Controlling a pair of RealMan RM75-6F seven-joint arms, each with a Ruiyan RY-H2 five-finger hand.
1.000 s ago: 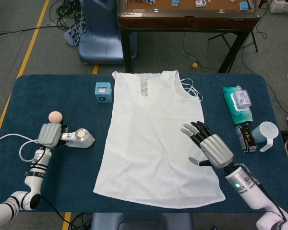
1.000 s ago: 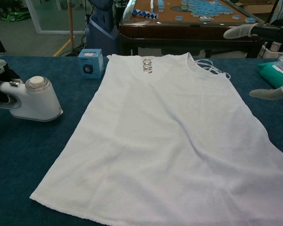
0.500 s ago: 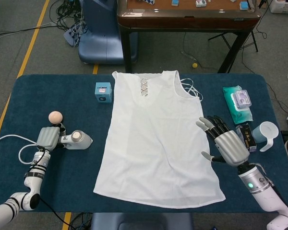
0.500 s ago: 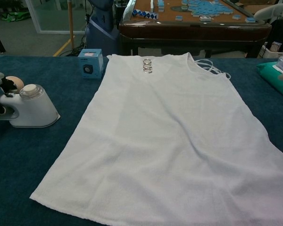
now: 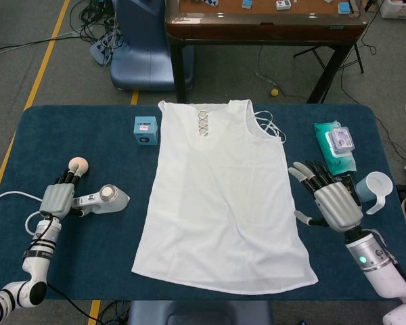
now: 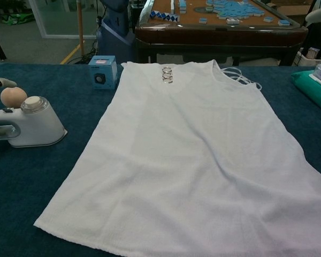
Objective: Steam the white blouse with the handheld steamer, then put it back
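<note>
The white blouse [image 5: 216,196] lies flat in the middle of the blue table, also filling the chest view [image 6: 192,139]. The white handheld steamer [image 5: 106,198] rests on the table left of the blouse, seen close up in the chest view [image 6: 33,125]. My left hand [image 5: 56,199] lies just left of the steamer's handle, fingers stretched out toward a peach ball, holding nothing. My right hand [image 5: 329,200] hovers open beside the blouse's right edge, fingers spread.
A peach ball [image 5: 78,164] sits behind the steamer. A small blue box [image 5: 146,128] stands by the blouse's left shoulder. At the right are a green wipes pack [image 5: 335,145], a dark box [image 5: 350,192] and a clear cup [image 5: 378,189]. A white cable [image 5: 12,198] trails off the left edge.
My left hand let go of the steamer, which now rests on the table, and drew back left. My right hand moved right, off the blouse.
</note>
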